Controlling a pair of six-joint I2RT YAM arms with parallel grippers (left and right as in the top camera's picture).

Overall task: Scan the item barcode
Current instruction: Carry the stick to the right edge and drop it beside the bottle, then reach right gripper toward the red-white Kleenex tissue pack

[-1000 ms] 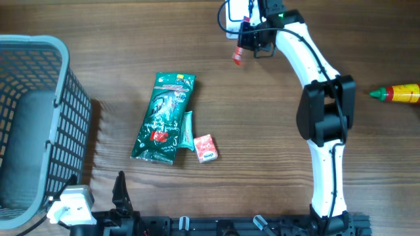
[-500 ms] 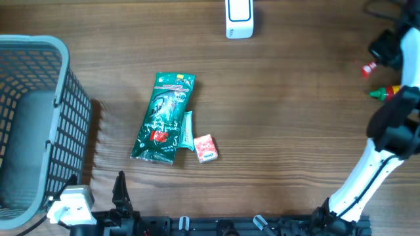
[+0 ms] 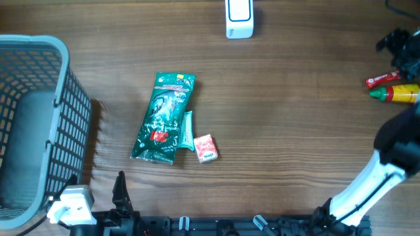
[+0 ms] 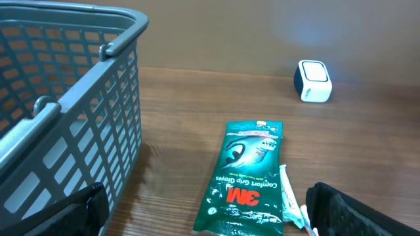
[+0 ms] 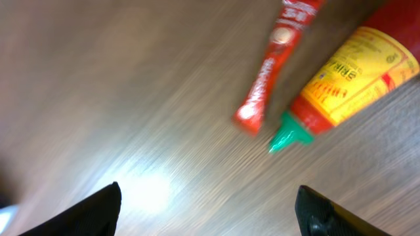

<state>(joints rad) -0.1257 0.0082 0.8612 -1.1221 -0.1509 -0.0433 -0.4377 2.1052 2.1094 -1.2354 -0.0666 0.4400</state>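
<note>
One scanner (image 3: 239, 18), one basket (image 3: 64, 49), one glove pack (image 3: 164, 118), one sachet (image 3: 382, 80), one bottle (image 3: 399, 94).

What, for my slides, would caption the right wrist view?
Open right gripper over a red sachet lying beside a sauce bottle.

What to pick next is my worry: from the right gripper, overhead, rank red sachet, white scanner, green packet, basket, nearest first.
1. Red sachet, beside the right gripper, far right.
2. White scanner, top centre.
3. Green packet, left of centre.
4. Basket, far left.
</note>
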